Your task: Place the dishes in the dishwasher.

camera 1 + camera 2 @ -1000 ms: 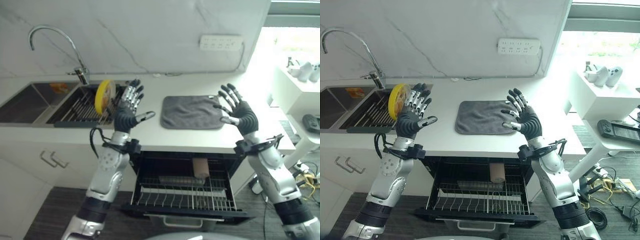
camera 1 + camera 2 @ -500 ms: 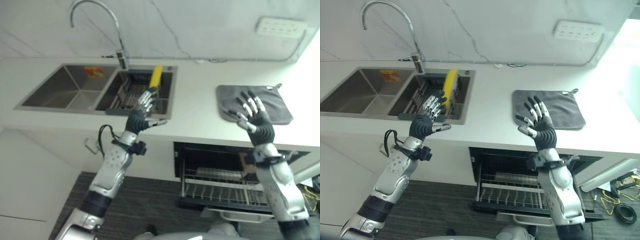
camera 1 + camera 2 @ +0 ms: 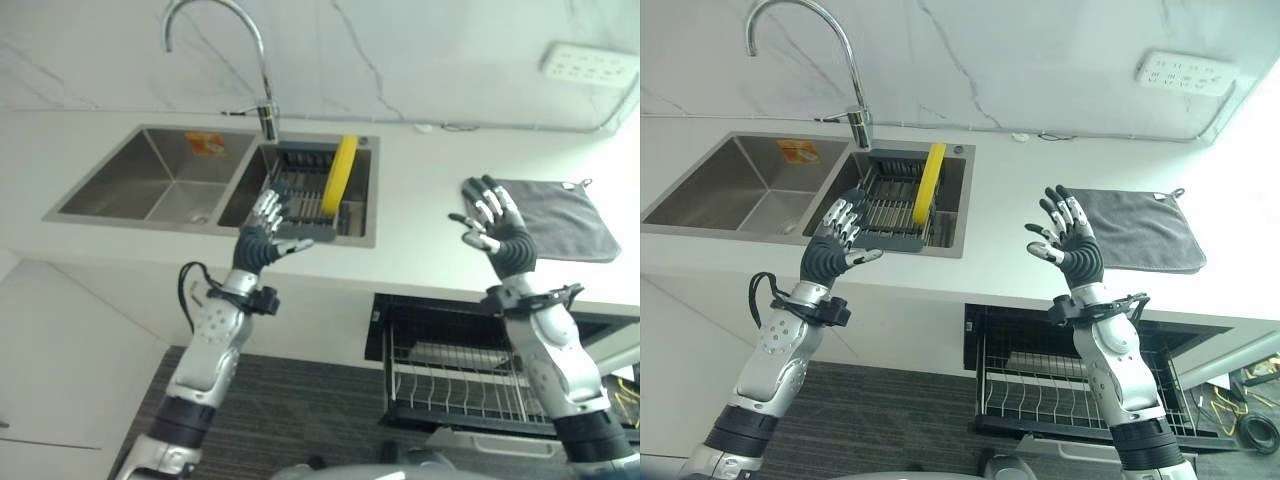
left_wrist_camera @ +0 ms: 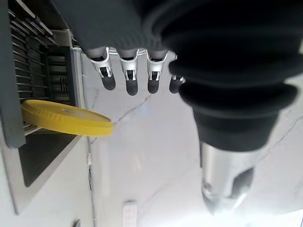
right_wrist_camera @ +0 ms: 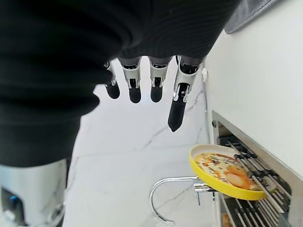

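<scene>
Both hands are empty with fingers spread, left hand hovering near the sink rack where the yellow plate stands on edge just right of that hand, so I'd guess it's the reach-in, needing a pinch on the rim before the open dishwasher.

Open air above yellow plate, faucet arching beside
</scene>
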{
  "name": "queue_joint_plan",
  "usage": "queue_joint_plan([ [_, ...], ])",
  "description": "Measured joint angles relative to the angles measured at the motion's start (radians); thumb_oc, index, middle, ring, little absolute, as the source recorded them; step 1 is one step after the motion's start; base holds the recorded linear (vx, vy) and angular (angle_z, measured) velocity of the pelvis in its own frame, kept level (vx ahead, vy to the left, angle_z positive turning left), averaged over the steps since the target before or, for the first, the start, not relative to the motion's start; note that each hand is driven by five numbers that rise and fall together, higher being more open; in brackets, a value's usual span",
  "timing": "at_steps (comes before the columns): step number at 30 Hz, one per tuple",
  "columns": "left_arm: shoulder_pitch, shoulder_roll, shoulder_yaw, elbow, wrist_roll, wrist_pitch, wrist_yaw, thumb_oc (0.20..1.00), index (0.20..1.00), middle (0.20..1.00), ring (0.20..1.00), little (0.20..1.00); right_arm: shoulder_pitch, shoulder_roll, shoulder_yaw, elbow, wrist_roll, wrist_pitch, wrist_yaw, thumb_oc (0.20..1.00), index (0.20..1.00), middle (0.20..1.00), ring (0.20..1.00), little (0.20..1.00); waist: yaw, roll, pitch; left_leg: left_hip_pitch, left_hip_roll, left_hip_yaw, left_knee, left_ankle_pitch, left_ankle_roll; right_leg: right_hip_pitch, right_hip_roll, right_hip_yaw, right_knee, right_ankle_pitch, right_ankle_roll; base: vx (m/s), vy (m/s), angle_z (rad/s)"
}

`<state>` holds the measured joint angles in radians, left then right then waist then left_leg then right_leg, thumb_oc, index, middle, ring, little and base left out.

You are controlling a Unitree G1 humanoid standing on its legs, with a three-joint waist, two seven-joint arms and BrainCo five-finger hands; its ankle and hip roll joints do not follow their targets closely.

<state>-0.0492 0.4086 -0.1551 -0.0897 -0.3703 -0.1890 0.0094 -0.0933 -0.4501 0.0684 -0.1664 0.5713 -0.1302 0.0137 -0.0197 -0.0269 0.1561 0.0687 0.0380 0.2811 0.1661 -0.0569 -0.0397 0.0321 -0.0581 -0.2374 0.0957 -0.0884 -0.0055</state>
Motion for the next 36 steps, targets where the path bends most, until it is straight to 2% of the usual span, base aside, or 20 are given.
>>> queue_joint_plan([
  [2, 0.021, -0.002, -0.001, 0.000, -0.001, 0.001, 0.005, 1.000, 1.000, 1.000, 1.000, 1.000, -0.003, -0.007, -0.002, 0.001, 0.001, -0.009, -0.003, 1.000, 1.000, 1.000, 1.000, 1.000, 0.012, -0.014, 0.001, -0.138, 0.020, -0.051, 0.286, -0.003, -0.002, 0.023, -0.008, 0.028, -0.011, 0.006, -0.023, 0.12, 0.089, -0.28],
  [3, 0.022, -0.004, -0.001, -0.002, -0.001, -0.003, 0.005, 1.000, 1.000, 1.000, 1.000, 1.000, -0.003, -0.003, 0.001, 0.002, 0.001, -0.015, -0.003, 1.000, 1.000, 1.000, 1.000, 1.000, 0.015, -0.007, -0.001, -0.182, 0.035, -0.095, 0.363, -0.011, -0.009, 0.027, 0.001, 0.039, -0.010, 0.003, -0.032, 0.14, 0.140, -0.42],
  [4, 0.020, -0.004, 0.001, -0.005, -0.001, -0.008, 0.005, 1.000, 1.000, 1.000, 1.000, 1.000, -0.004, 0.016, 0.005, 0.004, -0.001, -0.017, -0.003, 1.000, 1.000, 1.000, 1.000, 1.000, 0.015, -0.004, -0.001, -0.201, 0.041, -0.134, 0.356, -0.020, -0.005, 0.030, 0.009, 0.059, -0.017, 0.003, -0.031, 0.17, 0.202, -0.52],
  [6, 0.014, -0.004, 0.000, -0.008, -0.001, -0.010, 0.004, 1.000, 1.000, 1.000, 1.000, 1.000, -0.005, 0.018, 0.029, 0.004, -0.003, -0.017, -0.004, 1.000, 1.000, 1.000, 1.000, 1.000, 0.005, 0.004, -0.004, -0.186, 0.058, -0.166, 0.163, -0.018, -0.006, 0.035, 0.017, 0.082, -0.034, 0.021, -0.010, 0.27, 0.313, -0.57],
  [7, 0.003, -0.004, -0.001, -0.007, -0.002, -0.010, 0.005, 1.000, 1.000, 1.000, 1.000, 1.000, -0.011, 0.010, 0.045, 0.002, -0.005, -0.016, -0.010, 1.000, 1.000, 1.000, 1.000, 1.000, 0.002, 0.010, -0.005, -0.149, 0.074, -0.239, -0.103, 0.020, -0.038, 0.046, 0.021, 0.114, -0.066, 0.036, 0.009, 0.27, 0.321, -0.58],
  [8, -0.006, -0.004, -0.002, -0.004, -0.002, -0.010, 0.005, 1.000, 1.000, 1.000, 1.000, 1.000, -0.010, 0.004, 0.046, 0.002, -0.006, -0.014, -0.014, 1.000, 1.000, 1.000, 1.000, 1.000, -0.003, 0.020, -0.005, -0.135, 0.099, -0.261, -0.212, 0.056, -0.056, 0.065, 0.022, 0.126, -0.086, 0.044, 0.013, 0.32, 0.422, -0.61],
  [12, -0.009, -0.004, -0.003, 0.034, -0.002, -0.010, -0.002, 1.000, 1.000, 1.000, 1.000, 1.000, 0.002, -0.016, 0.052, -0.001, -0.007, -0.012, -0.031, 1.000, 1.000, 1.000, 1.000, 1.000, -0.010, 0.043, -0.007, -0.132, 0.178, -0.255, -0.250, 0.085, -0.064, 0.125, 0.001, 0.177, -0.107, 0.033, 0.044, 0.26, 0.431, -0.48],
  [13, -0.009, -0.004, -0.003, 0.032, -0.002, -0.013, -0.009, 1.000, 1.000, 1.000, 1.000, 1.000, 0.000, -0.030, 0.052, -0.002, -0.013, -0.012, -0.032, 1.000, 1.000, 1.000, 1.000, 1.000, -0.017, 0.061, -0.006, -0.119, 0.188, -0.263, -0.258, 0.085, -0.062, 0.135, -0.026, 0.212, -0.108, 0.023, 0.080, 0.31, 0.567, -0.69],
  [14, -0.007, -0.004, -0.003, 0.032, -0.002, -0.014, -0.015, 1.000, 1.000, 1.000, 1.000, 1.000, -0.005, -0.041, 0.055, -0.002, -0.015, -0.012, -0.031, 1.000, 1.000, 1.000, 1.000, 1.000, -0.017, 0.077, -0.007, -0.098, 0.184, -0.271, -0.254, 0.087, -0.055, 0.129, -0.038, 0.232, -0.108, 0.023, 0.102, 0.29, 0.567, -0.83],
  [16, -0.001, 0.009, 0.000, 0.044, -0.002, -0.015, -0.020, 1.000, 1.000, 1.000, 1.000, 1.000, -0.016, -0.050, 0.079, 0.000, -0.028, -0.009, -0.030, 1.000, 1.000, 1.000, 1.000, 1.000, -0.006, 0.065, -0.001, -0.066, 0.131, -0.266, -0.254, 0.167, -0.060, 0.124, -0.088, 0.253, -0.101, 0.022, 0.123, 0.17, 0.331, -1.01],
  [17, 0.001, 0.028, -0.001, 0.054, -0.002, -0.013, -0.023, 1.000, 1.000, 1.000, 1.000, 1.000, -0.017, -0.044, 0.087, -0.004, -0.036, -0.005, -0.026, 1.000, 1.000, 1.000, 1.000, 1.000, 0.005, 0.049, -0.001, -0.043, 0.093, -0.246, -0.255, 0.190, -0.054, 0.122, -0.129, 0.233, -0.098, 0.038, 0.147, 0.16, 0.345, -1.06],
  [18, -0.005, 0.049, -0.004, 0.056, -0.003, -0.009, -0.024, 1.000, 1.000, 1.000, 1.000, 1.000, -0.012, -0.033, 0.082, -0.011, -0.040, 0.007, -0.026, 1.000, 1.000, 1.000, 1.000, 1.000, -0.010, 0.026, 0.001, -0.029, 0.058, -0.218, -0.259, 0.177, -0.033, 0.128, -0.166, 0.195, -0.102, 0.065, 0.153, 0.14, 0.354, -0.80],
  [20, -0.025, 0.065, -0.006, 0.056, -0.002, -0.010, -0.039, 1.000, 1.000, 1.000, 1.000, 1.000, 0.018, -0.020, 0.066, -0.053, -0.039, 0.015, -0.030, 1.000, 1.000, 1.000, 1.000, 1.000, -0.038, 0.013, 0.004, -0.021, 0.009, -0.194, -0.259, 0.167, 0.004, 0.118, -0.216, 0.148, -0.098, 0.133, 0.164, 0.11, 0.303, -0.32],
  [23, -0.040, 0.084, -0.023, 0.053, 0.004, -0.010, -0.031, 1.000, 1.000, 1.000, 1.000, 1.000, 0.054, 0.024, 0.070, -0.083, -0.040, 0.015, -0.007, 1.000, 1.000, 1.000, 1.000, 1.000, -0.047, 0.006, 0.006, -0.011, -0.029, -0.124, -0.254, 0.136, 0.054, 0.044, -0.233, 0.091, -0.084, 0.186, 0.199, 0.03, 0.215, -0.58],
  [26, 0.010, 0.105, -0.017, 0.030, 0.008, -0.009, -0.021, 1.000, 1.000, 1.000, 1.000, 1.000, 0.058, 0.029, 0.068, -0.084, -0.039, 0.015, 0.019, 1.000, 1.000, 1.000, 1.000, 1.000, -0.010, 0.021, 0.030, 0.001, -0.015, -0.020, -0.253, 0.130, 0.058, 0.007, -0.222, -0.026, -0.092, 0.257, 0.191, -0.08, 0.016, -0.94],
  [28, 0.029, 0.092, -0.006, 0.028, 0.009, -0.008, -0.022, 1.000, 1.000, 1.000, 1.000, 1.000, 0.064, 0.029, 0.075, -0.076, -0.039, 0.015, 0.017, 1.000, 1.000, 1.000, 1.000, 1.000, -0.006, 0.023, 0.034, -0.007, 0.008, 0.000, -0.253, 0.130, 0.058, -0.003, -0.191, -0.100, -0.048, 0.199, 0.182, -0.07, -0.058, -0.36],
  [30, 0.032, 0.096, -0.001, 0.024, 0.033, -0.008, -0.017, 1.000, 1.000, 1.000, 1.000, 1.000, 0.051, 0.028, 0.081, -0.076, -0.040, 0.012, 0.019, 1.000, 1.000, 1.000, 1.000, 1.000, 0.039, 0.016, 0.034, -0.003, 0.022, 0.028, -0.252, 0.131, 0.046, -0.001, -0.172, -0.173, -0.036, 0.150, 0.157, -0.08, -0.107, -0.45],
  [31, 0.032, 0.098, 0.000, 0.018, 0.038, -0.008, -0.007, 1.000, 1.000, 1.000, 1.000, 1.000, 0.018, 0.030, 0.086, -0.061, -0.040, 0.009, 0.018, 1.000, 1.000, 1.000, 1.000, 1.000, 0.060, 0.005, 0.036, -0.002, 0.017, 0.040, -0.253, 0.131, 0.036, -0.002, -0.171, -0.180, -0.051, 0.136, 0.144, -0.04, -0.103, -0.39],
  [33, 0.040, 0.083, -0.002, 0.008, 0.041, -0.007, -0.002, 1.000, 1.000, 1.000, 1.000, 1.000, -0.031, 0.019, 0.105, -0.012, -0.040, 0.004, 0.009, 1.000, 1.000, 1.000, 1.000, 1.000, 0.062, 0.030, 0.052, -0.002, 0.034, 0.026, -0.253, 0.140, 0.020, 0.026, -0.137, -0.181, -0.095, 0.146, 0.131, -0.05, -0.116, -0.07],
  [36, 0.063, 0.075, 0.016, -0.010, 0.041, -0.007, 0.000, 1.000, 1.000, 1.000, 1.000, 1.000, -0.026, 0.019, 0.118, -0.010, -0.040, 0.004, 0.000, 1.000, 1.000, 1.000, 1.000, 1.000, 0.064, 0.036, 0.052, 0.000, 0.056, 0.028, -0.253, 0.144, -0.002, 0.056, -0.102, -0.183, -0.178, 0.170, 0.125, -0.04, -0.135, -0.04],
])
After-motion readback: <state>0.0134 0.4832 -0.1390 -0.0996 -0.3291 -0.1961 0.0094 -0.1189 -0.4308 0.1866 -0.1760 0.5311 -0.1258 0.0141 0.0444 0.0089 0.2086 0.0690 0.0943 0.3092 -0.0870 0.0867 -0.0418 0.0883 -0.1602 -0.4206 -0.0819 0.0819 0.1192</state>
